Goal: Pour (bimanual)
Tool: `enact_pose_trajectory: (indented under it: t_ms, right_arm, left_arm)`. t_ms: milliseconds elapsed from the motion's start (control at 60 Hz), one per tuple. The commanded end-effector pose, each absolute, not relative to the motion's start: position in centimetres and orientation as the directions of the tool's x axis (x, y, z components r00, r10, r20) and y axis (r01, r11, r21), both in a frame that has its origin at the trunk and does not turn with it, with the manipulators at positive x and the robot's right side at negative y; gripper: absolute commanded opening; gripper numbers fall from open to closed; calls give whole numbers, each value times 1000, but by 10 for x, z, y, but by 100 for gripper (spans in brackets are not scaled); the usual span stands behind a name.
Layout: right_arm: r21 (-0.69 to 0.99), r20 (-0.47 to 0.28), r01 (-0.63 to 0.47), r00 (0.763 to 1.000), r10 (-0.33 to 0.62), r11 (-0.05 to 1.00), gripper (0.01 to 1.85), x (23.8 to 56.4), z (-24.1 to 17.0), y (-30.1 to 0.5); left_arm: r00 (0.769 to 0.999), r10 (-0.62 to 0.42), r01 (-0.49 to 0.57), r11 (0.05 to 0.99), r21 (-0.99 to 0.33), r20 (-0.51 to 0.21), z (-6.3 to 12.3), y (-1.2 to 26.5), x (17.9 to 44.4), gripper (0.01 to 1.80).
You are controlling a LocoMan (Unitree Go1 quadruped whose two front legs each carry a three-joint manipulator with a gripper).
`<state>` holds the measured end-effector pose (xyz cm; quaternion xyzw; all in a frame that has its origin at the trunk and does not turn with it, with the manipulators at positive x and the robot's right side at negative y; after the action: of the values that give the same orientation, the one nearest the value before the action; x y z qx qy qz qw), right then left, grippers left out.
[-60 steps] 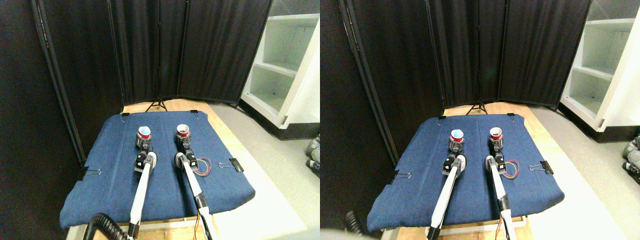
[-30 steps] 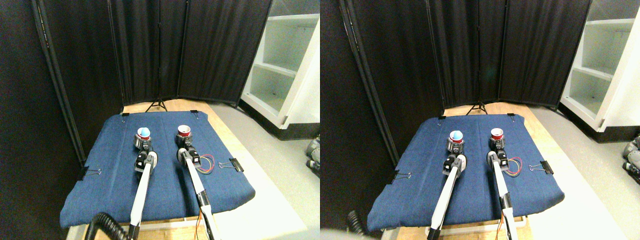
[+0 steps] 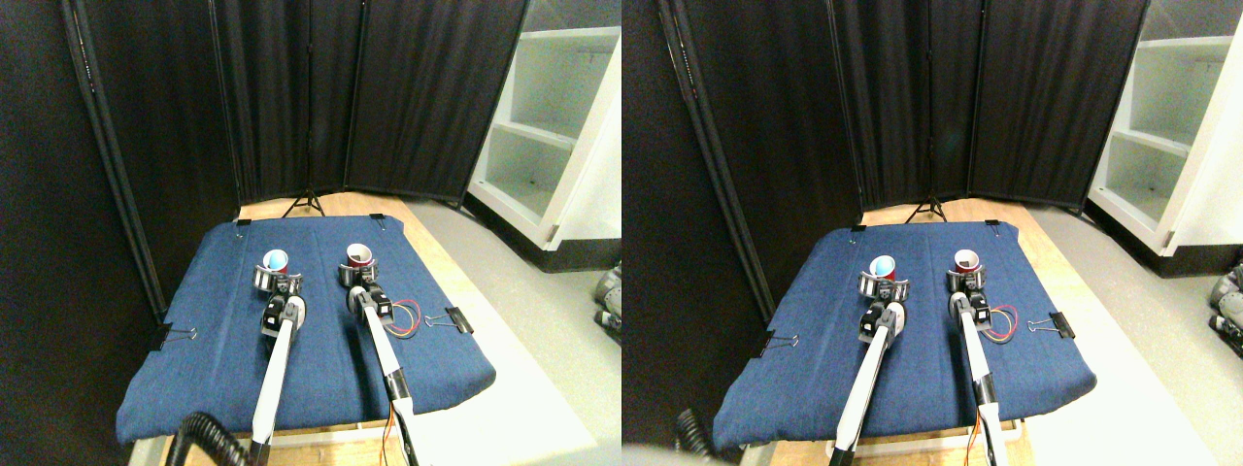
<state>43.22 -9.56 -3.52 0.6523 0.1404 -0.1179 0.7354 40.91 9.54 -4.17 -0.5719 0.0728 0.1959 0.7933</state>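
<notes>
Two small red cups stand on the blue cloth (image 3: pixel 214 369). The left cup (image 3: pixel 276 260) shows blue inside, the right cup (image 3: pixel 358 254) shows white inside. My left gripper (image 3: pixel 276 282) sits just in front of the left cup's base, open, with its jaws spread wide to either side. At the foot of the right cup my right gripper (image 3: pixel 357 276) also looks open. Neither cup is lifted, and both stand upright. From this angle I cannot tell whether the jaws touch the cups.
Red and dark wires (image 3: pixel 400 318) coil beside the right arm. Binder clips (image 3: pixel 454 318) pin the cloth at the right and left (image 3: pixel 175 334) edges. Black curtains (image 3: pixel 291 97) close off the back, with a tripod (image 3: pixel 307 202) at their foot. A white shelf (image 3: pixel 554 126) stands at the right.
The left gripper's jaws have spread wide in front of its cup. The right arm has shifted slightly right and forward towards its cup. Both cups stay in place.
</notes>
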Motion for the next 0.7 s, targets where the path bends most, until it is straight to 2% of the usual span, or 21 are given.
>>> enact_pose_trajectory:
  t_ms: [17, 317, 517, 617, 700]
  right_arm:
    - [939, -324, 322, 946, -3, 119, 94, 434, -27, -97]
    - [946, -297, 294, 955, -2, 133, 86, 425, -23, -96]
    - [962, -247, 246, 969, -6, 123, 91, 415, -15, -97]
    - [970, -223, 224, 975, -15, 100, 85, 410, -11, -98]
    - [973, -212, 213, 977, -19, 85, 78, 407, -10, -99]
  left_arm:
    - [919, 224, -380, 278, -882, -326, -41, 93, 409, 129]
    - [925, 226, -362, 272, -891, -307, -40, 94, 403, 128]
    - [941, 212, -315, 274, -909, -263, -33, 94, 392, 105]
    - [947, 203, -301, 281, -911, -250, -31, 96, 385, 92]
    - [949, 198, -294, 273, -916, -245, -31, 98, 382, 88]
